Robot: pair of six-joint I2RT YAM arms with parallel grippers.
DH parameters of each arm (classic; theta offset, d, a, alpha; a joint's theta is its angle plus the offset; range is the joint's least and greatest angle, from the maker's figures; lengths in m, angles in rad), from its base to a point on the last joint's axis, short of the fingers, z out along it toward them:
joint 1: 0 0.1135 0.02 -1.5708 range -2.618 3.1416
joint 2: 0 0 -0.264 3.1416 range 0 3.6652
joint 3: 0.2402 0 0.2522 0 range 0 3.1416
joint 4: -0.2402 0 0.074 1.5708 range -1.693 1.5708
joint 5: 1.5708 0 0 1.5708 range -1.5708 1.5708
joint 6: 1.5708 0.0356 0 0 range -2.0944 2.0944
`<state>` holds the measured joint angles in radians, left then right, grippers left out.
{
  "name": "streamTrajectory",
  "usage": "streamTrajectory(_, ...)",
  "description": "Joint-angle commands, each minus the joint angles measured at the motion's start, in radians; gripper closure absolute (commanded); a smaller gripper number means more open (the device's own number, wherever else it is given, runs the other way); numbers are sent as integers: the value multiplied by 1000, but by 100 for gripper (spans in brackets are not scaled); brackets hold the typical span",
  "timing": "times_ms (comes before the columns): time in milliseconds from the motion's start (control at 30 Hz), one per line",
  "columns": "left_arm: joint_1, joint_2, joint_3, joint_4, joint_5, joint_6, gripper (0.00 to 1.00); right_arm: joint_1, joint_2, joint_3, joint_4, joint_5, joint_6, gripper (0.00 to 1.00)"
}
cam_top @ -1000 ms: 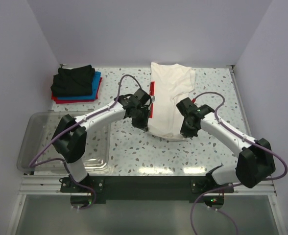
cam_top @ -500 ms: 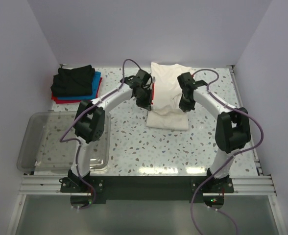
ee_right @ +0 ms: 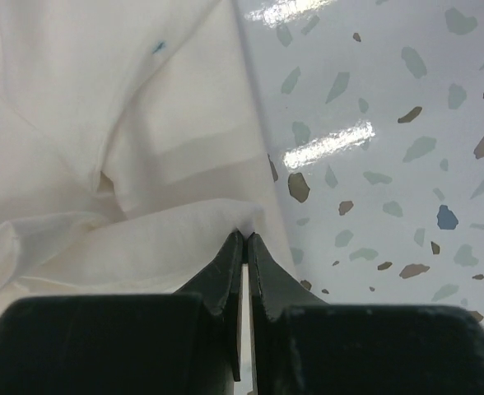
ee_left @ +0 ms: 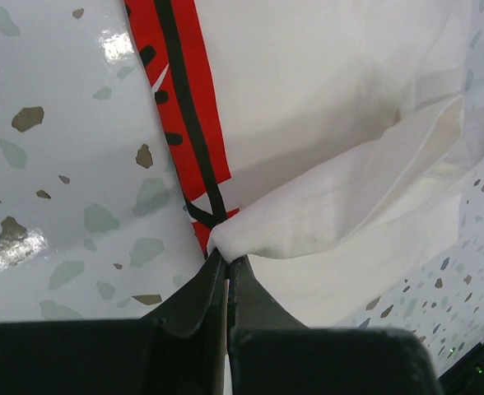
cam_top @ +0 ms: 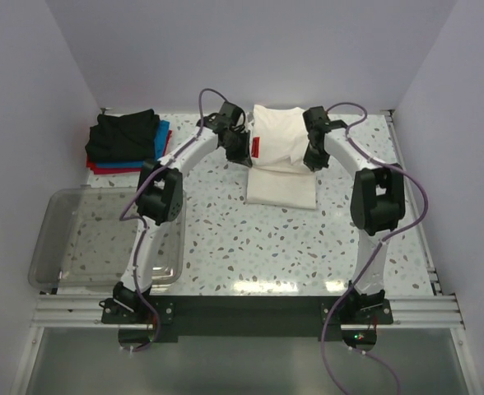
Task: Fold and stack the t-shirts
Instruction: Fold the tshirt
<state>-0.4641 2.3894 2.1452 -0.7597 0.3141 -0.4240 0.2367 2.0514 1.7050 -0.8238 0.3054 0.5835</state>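
The white t-shirt lies at the back middle of the table, its near part folded up and over toward the back. A strip of its red print shows at the left edge, and closer in the left wrist view. My left gripper is shut on the shirt's left hem corner. My right gripper is shut on the right hem corner. Both hold the cloth above the shirt's far half. A stack of folded black, blue and red shirts sits at the back left.
A clear plastic tub stands at the near left. White walls close the back and both sides. The speckled tabletop stretches in front of the shirt.
Both grippers have moved from mid-table toward the back, carrying the shirt's near hem over its far half. The shirt now looks much shorter.
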Motion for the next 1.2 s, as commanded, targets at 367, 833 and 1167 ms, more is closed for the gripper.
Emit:
streamTrajectory(367,38,-81,26,186,-16,-4,10,-42,13,237,-44,14,-8,21)
streamTrajectory(833,-5,-331,-458,237,-27,80,10,-42,-272,-234,43,-132,7,20)
streamTrajectory(1167,-47,-365,-603,270,-18,27,13,-42,-300,-423,101,-210,42,20)
